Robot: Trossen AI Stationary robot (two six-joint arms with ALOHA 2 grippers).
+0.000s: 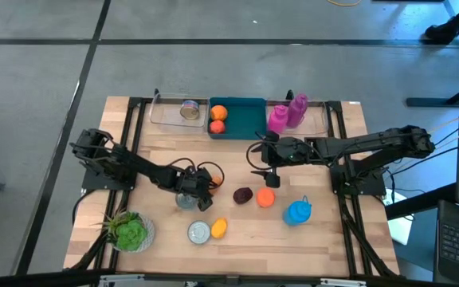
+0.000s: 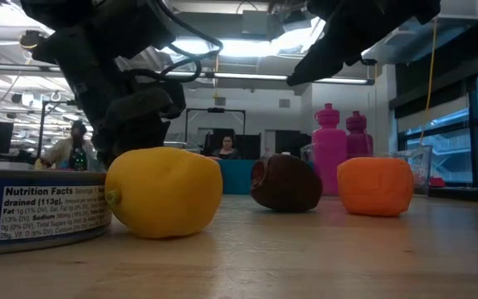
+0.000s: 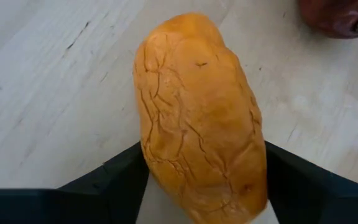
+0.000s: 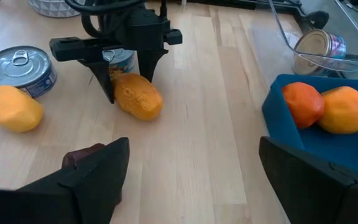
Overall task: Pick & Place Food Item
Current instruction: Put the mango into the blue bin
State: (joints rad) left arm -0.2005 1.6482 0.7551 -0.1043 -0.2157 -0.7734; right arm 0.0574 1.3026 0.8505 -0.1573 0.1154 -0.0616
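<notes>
A: The bread roll (image 3: 201, 118) is lying on the table (image 1: 325, 239) left of centre, and the left tool (image 1: 198, 190) is sitting right over it, one finger on each flank.

B: Clamped yet?

A: The fingers (image 3: 114, 180) are bracketing the roll's near end, close against the crust, but I cannot tell whether they are pressing. I'm judging this as the closing moment.

B: How is it going to handle?

A: It's looking light, with a cracked, matte crust, so probably not slippery. Likely a soft or hollow toy, so a gentle squeeze across the narrow waist seems best; gripping near the tip risks it pivoting.

B: Room to move?

A: Tight on the near-left: a tin can (image 4: 20, 68) is standing just beside the tool, with a yellow lemon (image 4: 10, 109) next to it. To the right, a dark plum (image 1: 243, 194) is lying near. The right tool (image 1: 264, 159) is hovering with fingers spread apart, near the blue bin (image 1: 245, 127) holding an orange and a redder fruit at the far edge. A straight lift looks like the clearest way out.
</notes>
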